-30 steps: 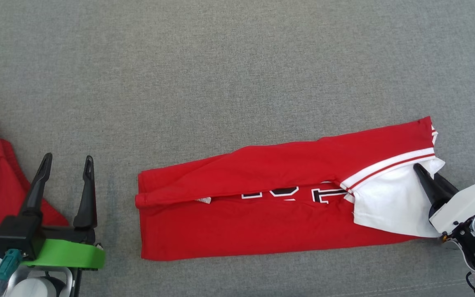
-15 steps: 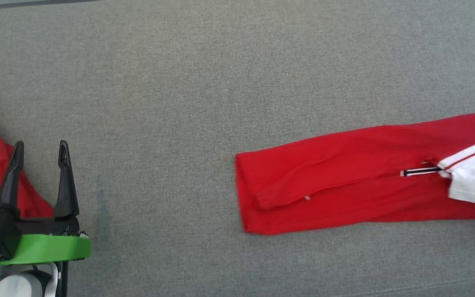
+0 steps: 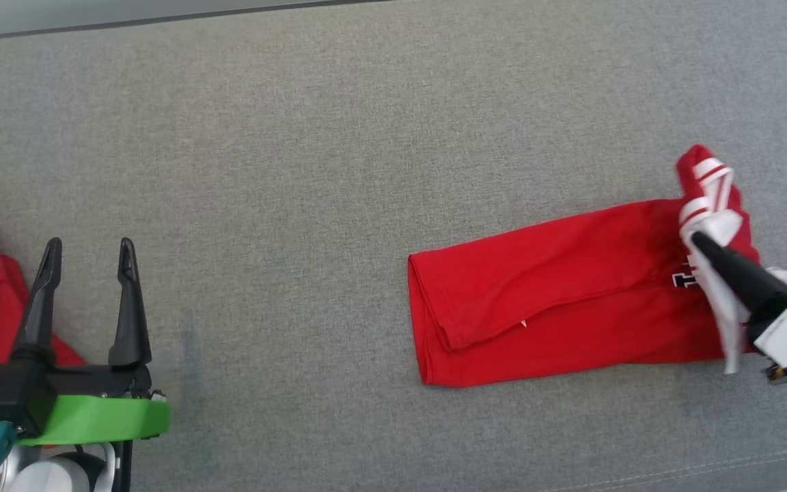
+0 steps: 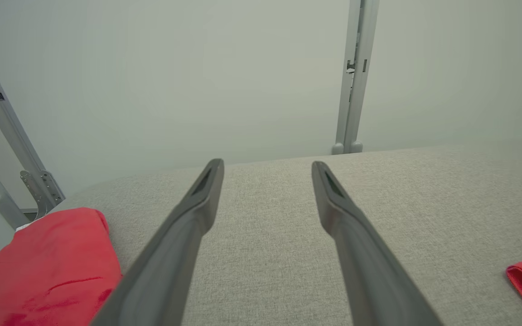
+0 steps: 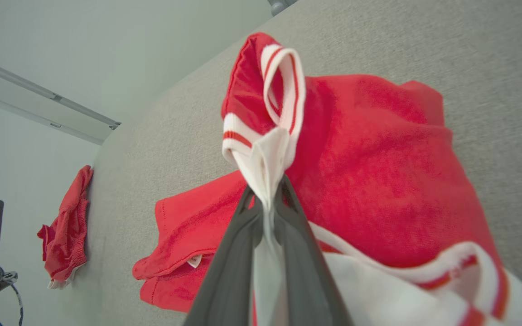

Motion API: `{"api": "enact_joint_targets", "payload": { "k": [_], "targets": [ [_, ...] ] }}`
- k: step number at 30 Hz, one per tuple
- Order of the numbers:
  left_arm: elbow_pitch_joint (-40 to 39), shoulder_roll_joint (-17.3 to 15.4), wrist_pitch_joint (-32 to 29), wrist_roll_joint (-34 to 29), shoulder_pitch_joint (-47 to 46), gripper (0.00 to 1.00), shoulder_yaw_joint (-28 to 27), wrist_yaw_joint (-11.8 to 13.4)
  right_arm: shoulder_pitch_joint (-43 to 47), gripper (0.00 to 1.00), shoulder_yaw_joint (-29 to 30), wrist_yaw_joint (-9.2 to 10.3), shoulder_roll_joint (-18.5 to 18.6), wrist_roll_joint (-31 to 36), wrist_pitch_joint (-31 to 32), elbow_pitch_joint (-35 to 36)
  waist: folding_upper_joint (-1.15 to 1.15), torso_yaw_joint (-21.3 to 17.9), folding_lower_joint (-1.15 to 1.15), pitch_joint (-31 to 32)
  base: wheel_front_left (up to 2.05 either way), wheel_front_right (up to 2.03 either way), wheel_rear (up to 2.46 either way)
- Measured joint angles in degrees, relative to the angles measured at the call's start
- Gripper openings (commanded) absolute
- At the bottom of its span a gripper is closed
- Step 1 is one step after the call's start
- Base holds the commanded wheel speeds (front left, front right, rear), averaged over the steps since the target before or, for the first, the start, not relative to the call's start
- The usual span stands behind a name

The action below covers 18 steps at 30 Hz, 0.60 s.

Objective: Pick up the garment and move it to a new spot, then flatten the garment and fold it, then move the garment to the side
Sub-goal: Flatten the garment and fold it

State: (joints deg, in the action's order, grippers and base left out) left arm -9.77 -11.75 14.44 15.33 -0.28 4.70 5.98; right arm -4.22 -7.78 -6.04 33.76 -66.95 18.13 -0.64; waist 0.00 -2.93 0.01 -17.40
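Grey fabric worktop (image 3: 366, 137) is occupied at right by the folded red garment (image 3: 557, 294), judged soft, light and limp, its white-trimmed end pinched and lifted by the closed right pincer (image 3: 697, 240), while the left pincer (image 3: 89, 244) is held wide, empty.

Almost nothing can be read here. In the head view, the red folded garment (image 3: 557, 294) carries a piece of black lettering with white outline (image 3: 682, 279) near its right end, just beside its bunched white part. It looks like a part of one block letter, maybe a T, but the rest is covered and no word can be made out. A small white tag (image 3: 523, 323) sticks out between the folded layers. The right wrist view shows it too (image 5: 194, 261), too small to read.
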Motion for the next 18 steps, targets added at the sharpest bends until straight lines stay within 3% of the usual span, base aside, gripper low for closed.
{"api": "enact_joint_targets", "payload": {
  "k": [4, 9, 15, 18],
  "targets": [
    [0.00, 0.26, 0.00, 0.00, -0.04, 1.00, 1.01, -0.94, 0.01, 0.00, -7.83, -0.07, -3.72, 2.38, 1.64, 6.35, 0.00, -0.23, 0.00, 0.45, 0.00, 0.00, 0.00],
    [0.21, 1.12, 0.00, -0.07, -0.43, 1.00, 2.27, -2.42, -1.22, 0.00, -15.08, 0.47, -10.03, 10.13, 0.45, 7.77, 0.00, -0.39, 0.00, 0.38, 0.00, 0.00, 0.00],
    [1.20, 2.44, 0.01, -0.24, -1.88, 1.00, 4.57, -4.04, -6.36, 0.00, -20.74, 4.68, -19.02, 18.37, -3.68, 4.28, 0.00, 0.08, 0.00, 0.14, 0.00, 0.00, 0.00],
    [2.16, 3.22, 0.01, -0.55, -2.10, 1.00, 5.06, -4.94, -8.79, 0.00, -24.58, 6.16, -21.58, 23.53, -4.66, 0.79, 0.00, 0.71, 0.00, 0.06, 0.00, 0.00, 0.00]
  ]
}}
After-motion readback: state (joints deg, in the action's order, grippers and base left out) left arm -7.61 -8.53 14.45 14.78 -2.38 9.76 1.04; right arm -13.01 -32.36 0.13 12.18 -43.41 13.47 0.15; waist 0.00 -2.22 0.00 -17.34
